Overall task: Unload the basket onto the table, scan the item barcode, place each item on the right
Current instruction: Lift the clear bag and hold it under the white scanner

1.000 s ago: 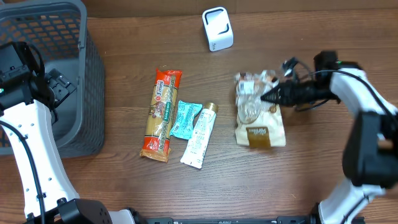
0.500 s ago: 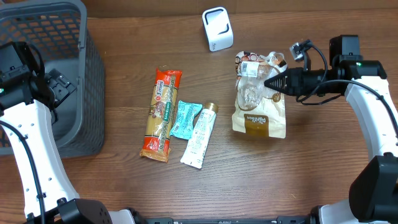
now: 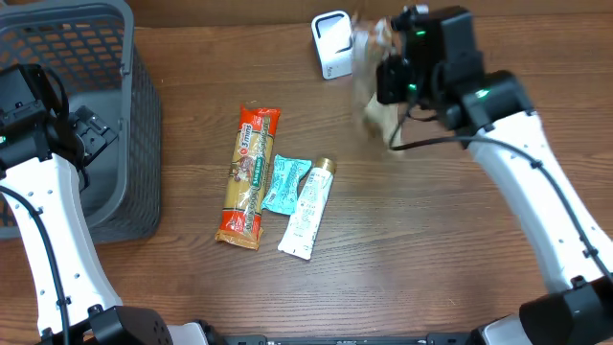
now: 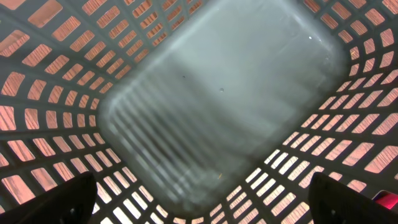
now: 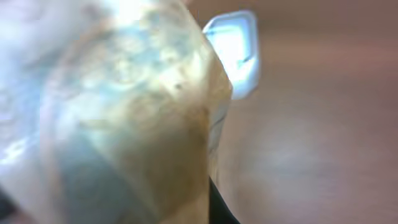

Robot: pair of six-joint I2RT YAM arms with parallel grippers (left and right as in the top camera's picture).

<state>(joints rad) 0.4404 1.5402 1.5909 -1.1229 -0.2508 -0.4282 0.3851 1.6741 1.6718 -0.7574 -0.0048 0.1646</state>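
Beside scanner (image 3: 334, 43): snack bag (image 3: 368, 72) now lifted off counter (image 3: 431, 249), motion-blurred; right claw (image 3: 386, 84) clenched on it. Barcode pass likely starting.

Reads like "3 mins" in a round red sign near the top of the long orange packet (image 3: 249, 177). More words lower down on it, too tiny to read. Small print on the teal sachet (image 3: 286, 183) and on the white tube (image 3: 308, 209), too small to read. Label on the see-through bag (image 3: 374, 72) all blurred. Small dark print on the white scanner (image 3: 333, 43), too small to read.
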